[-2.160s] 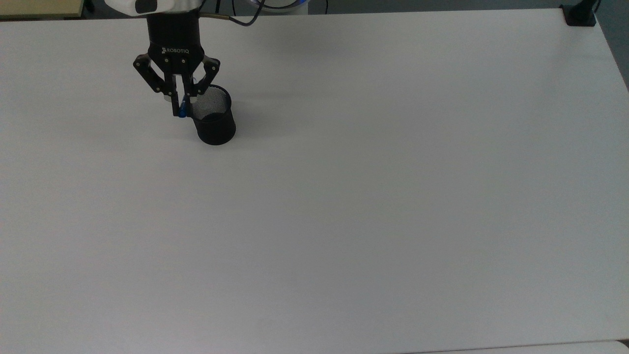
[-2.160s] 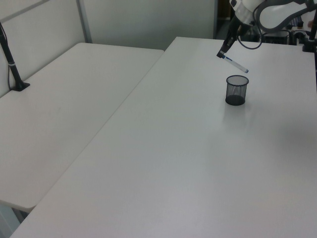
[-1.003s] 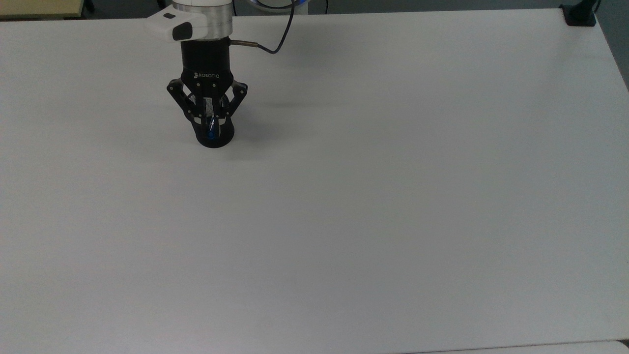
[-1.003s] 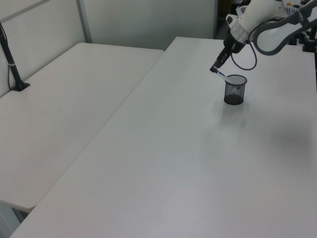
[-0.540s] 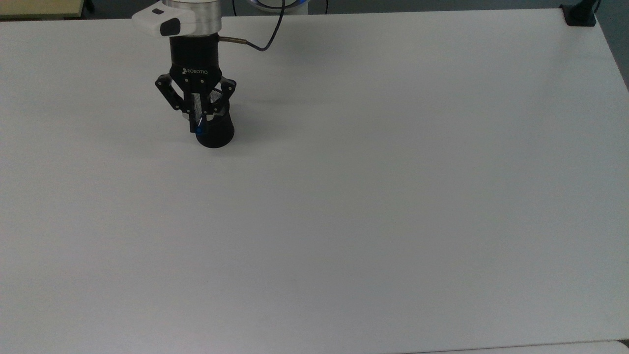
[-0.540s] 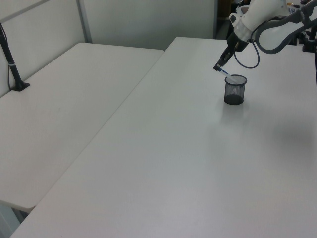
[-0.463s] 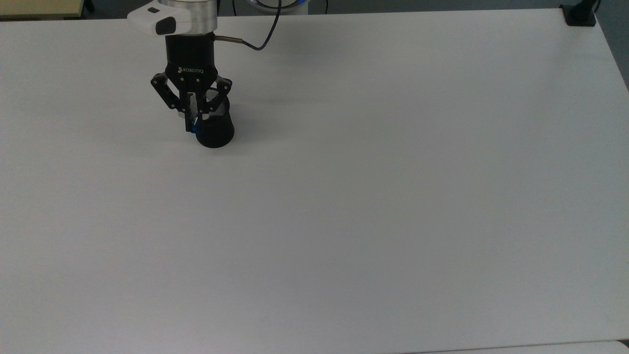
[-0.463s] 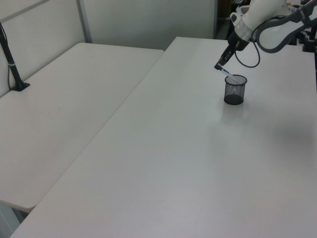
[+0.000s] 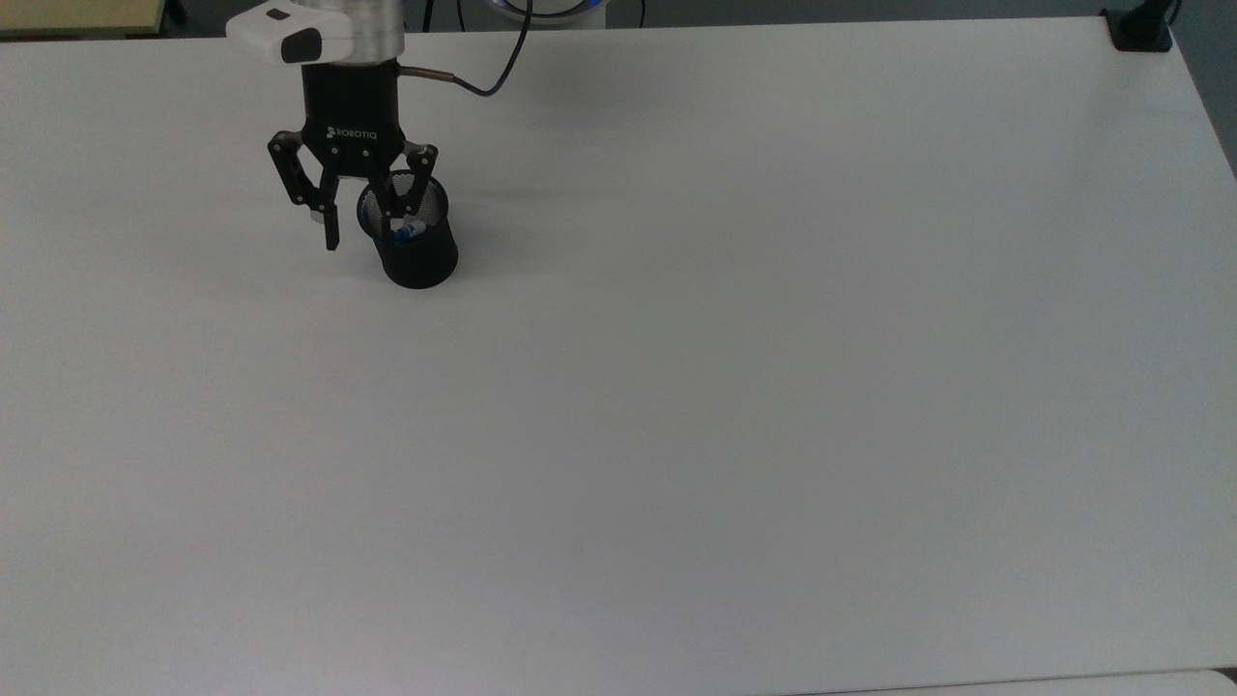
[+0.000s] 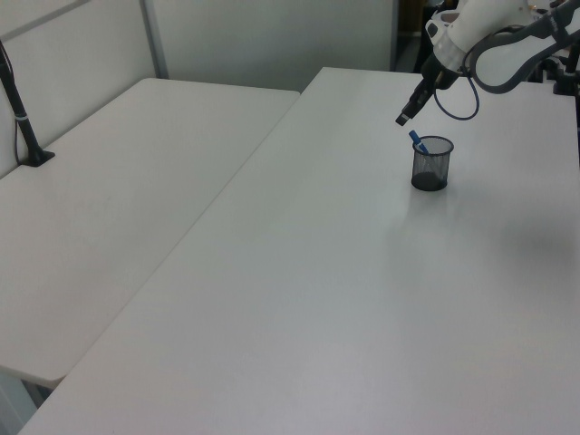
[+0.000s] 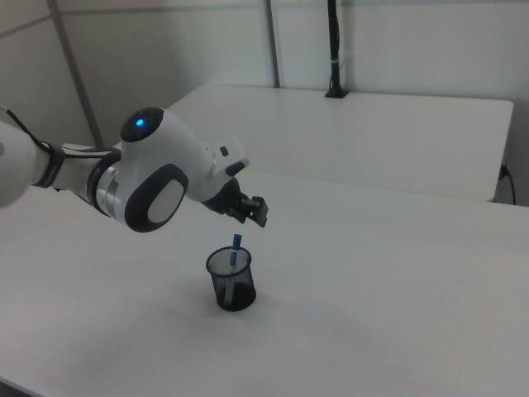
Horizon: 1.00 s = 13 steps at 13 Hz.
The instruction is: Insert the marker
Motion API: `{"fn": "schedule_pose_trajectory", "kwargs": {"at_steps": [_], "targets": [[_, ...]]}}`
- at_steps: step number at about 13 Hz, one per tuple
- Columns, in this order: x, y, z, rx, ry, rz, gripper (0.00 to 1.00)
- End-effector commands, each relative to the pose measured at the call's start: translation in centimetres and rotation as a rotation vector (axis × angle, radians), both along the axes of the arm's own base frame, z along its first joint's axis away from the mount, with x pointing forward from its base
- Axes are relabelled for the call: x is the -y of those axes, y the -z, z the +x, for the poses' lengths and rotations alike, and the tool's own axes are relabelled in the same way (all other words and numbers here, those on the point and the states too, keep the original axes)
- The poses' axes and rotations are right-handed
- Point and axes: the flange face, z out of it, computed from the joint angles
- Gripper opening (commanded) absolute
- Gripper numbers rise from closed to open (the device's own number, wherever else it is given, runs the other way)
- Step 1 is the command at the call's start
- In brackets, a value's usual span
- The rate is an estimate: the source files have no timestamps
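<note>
The marker (image 9: 407, 230) stands tilted inside the black mesh cup (image 9: 422, 259), free of any grip. Its blue end (image 10: 417, 142) pokes above the cup's rim (image 10: 432, 140), and it leans on the rim (image 11: 228, 257) with the blue tip (image 11: 236, 242) uppermost. My gripper (image 9: 362, 232) hangs open just above and beside the cup, towards the top view's left. One finger (image 9: 331, 235) is outside the cup and the other (image 9: 394, 220) is over its mouth. The gripper (image 10: 403, 118) holds nothing. In the right view the gripper (image 11: 258, 213) sits above the marker's tip.
The cup stands on a wide white table (image 9: 734, 387). A black clamp base (image 9: 1140, 29) sits at the top view's top right corner. A second white table (image 10: 118, 181) adjoins it, with a black post (image 10: 22, 118) on its far side.
The gripper was shut on the marker over the cup; it has since come down a little, opened, and let the marker drop into the cup.
</note>
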Motion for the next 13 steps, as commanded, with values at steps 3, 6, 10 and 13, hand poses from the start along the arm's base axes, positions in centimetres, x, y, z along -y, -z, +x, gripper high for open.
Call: {"fn": "schedule_pose_trajectory", "kwargs": {"at_steps": [3, 6, 10, 13], "targets": [[-0.5, -1.5, -1.1, 0.011, 0.024, 0.036, 0.82], [-0.8, -6.2, -0.5, -0.053, 0.060, 0.089, 1.00], [-1.4, -15.1, 0.4, -0.248, 0.124, 0.165, 1.00], [-3.1, -18.3, -0.2, -0.357, 0.144, 0.190, 1.00]]}}
